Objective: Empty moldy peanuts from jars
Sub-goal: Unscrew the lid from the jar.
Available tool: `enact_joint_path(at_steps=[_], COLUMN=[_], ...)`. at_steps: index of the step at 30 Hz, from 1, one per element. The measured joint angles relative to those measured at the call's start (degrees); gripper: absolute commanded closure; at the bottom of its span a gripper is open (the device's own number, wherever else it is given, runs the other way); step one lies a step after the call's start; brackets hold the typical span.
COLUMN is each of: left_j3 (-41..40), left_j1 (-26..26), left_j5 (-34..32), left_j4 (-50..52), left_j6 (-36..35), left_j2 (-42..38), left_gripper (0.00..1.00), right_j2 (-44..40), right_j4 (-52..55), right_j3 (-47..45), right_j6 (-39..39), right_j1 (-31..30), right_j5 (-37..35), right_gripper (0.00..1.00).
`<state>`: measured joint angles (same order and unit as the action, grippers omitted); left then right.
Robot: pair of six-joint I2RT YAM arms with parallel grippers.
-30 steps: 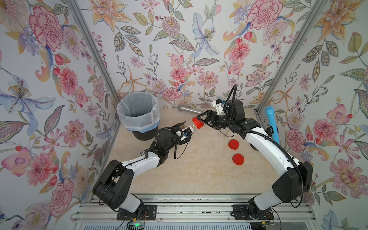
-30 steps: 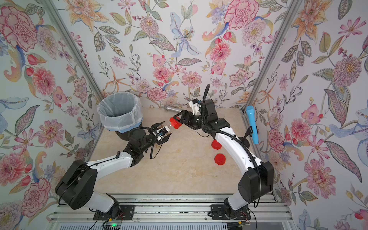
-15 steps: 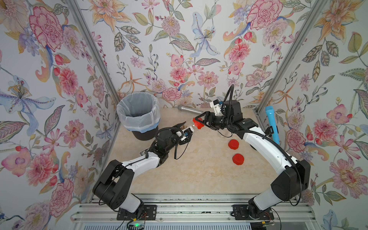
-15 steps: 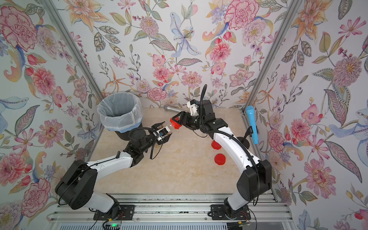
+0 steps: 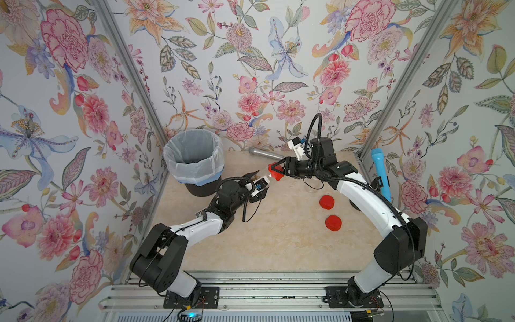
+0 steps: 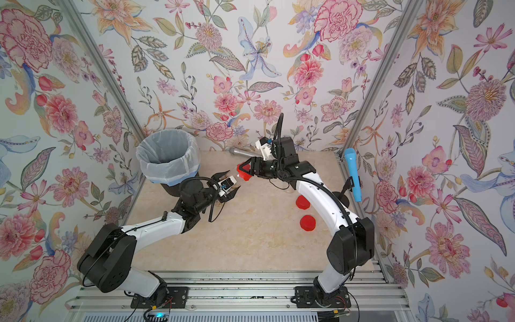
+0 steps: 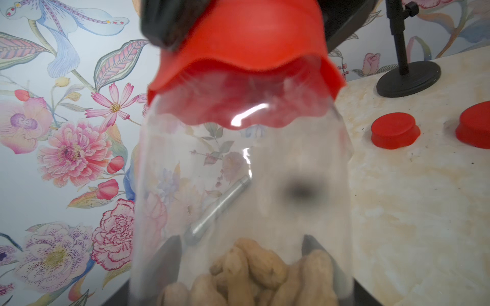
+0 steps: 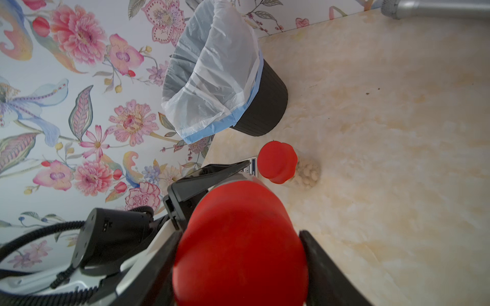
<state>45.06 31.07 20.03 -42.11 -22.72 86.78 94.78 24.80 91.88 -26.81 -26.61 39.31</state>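
My left gripper (image 5: 257, 179) is shut on a clear jar (image 7: 238, 185), held off the table and lying towards the right arm. Moldy peanuts (image 7: 252, 273) are heaped at the jar's base, between the fingers (image 7: 169, 257). The jar's red lid (image 5: 276, 172) is on its neck. My right gripper (image 8: 238, 238) is shut on that lid (image 8: 238, 251), with both fingers pressed against its sides. Both top views show the two grippers meeting at the lid (image 6: 243, 173). A second jar (image 8: 305, 172), holding peanuts and wearing a red lid (image 8: 277, 161), stands on the table below the left gripper.
A black bin (image 5: 193, 156) lined with a white bag stands at the back left. Two loose red lids (image 5: 326, 201) (image 5: 333, 223) lie right of centre. A silver microphone (image 5: 264, 152) lies by the back wall. A blue microphone (image 5: 380, 172) stands on a black stand at the right.
My right gripper has moved a little left onto the held jar's red lid and its fingers have closed on it. The left arm and the jar have stayed still.
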Motion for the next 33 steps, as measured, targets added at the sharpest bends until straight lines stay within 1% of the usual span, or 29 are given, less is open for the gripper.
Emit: enact_joint_path(at_steps=[3, 7, 10, 11, 13, 16, 20, 23, 30, 33], left_j3=[0.5, 1.8, 2.0, 2.0, 2.1, 2.3, 3.0, 3.0, 3.1, 3.1], left_j1=[-1.2, -2.2, -2.3, -2.3, -2.4, -2.5, -2.4, -2.2, -2.2, -2.2], left_j5=[6.6, 14.4, 17.4, 17.8, 18.5, 18.8, 19.0, 19.3, 19.2, 19.2], left_j4=[0.1, 0.0, 0.0, 0.1, 0.9, 2.1, 2.4, 2.2, 0.9, 0.5], left_j6=[3.1, 6.7, 8.3, 8.7, 9.3, 9.3, 9.2, 9.0, 9.0, 9.0], left_j2=[0.1, 1.2, 1.8, 2.0, 2.3, 2.7, 4.2, 4.5, 4.5, 4.5], left_gripper=[0.63, 0.63, 0.63, 0.64, 0.64, 0.65, 0.65, 0.64, 0.65, 0.65], right_j2=[0.3, 0.6, 1.7, 2.4, 4.2, 6.2, 7.4, 7.5, 7.5, 7.5], right_j4=[4.9, 12.9, 18.1, 19.7, 22.7, 25.5, 27.3, 28.4, 29.4, 29.6], right_j3=[2.5, 6.6, 9.4, 10.4, 12.7, 14.3, 15.0, 15.0, 15.4, 15.4], right_j6=[10.6, 26.2, 34.2, 35.9, 38.9, 41.7, 43.6, 44.3, 45.1, 45.1], right_j1=[0.4, 0.9, 1.2, 1.2, 1.6, 2.4, 3.6, 4.0, 4.2, 4.2], right_j5=[2.7, 4.6, 5.1, 5.3, 6.0, 7.5, 9.0, 9.4, 10.2, 10.2], right_gripper=[0.49, 0.44, 0.43, 0.43, 0.39, 0.36, 0.32, 0.27, 0.22, 0.17])
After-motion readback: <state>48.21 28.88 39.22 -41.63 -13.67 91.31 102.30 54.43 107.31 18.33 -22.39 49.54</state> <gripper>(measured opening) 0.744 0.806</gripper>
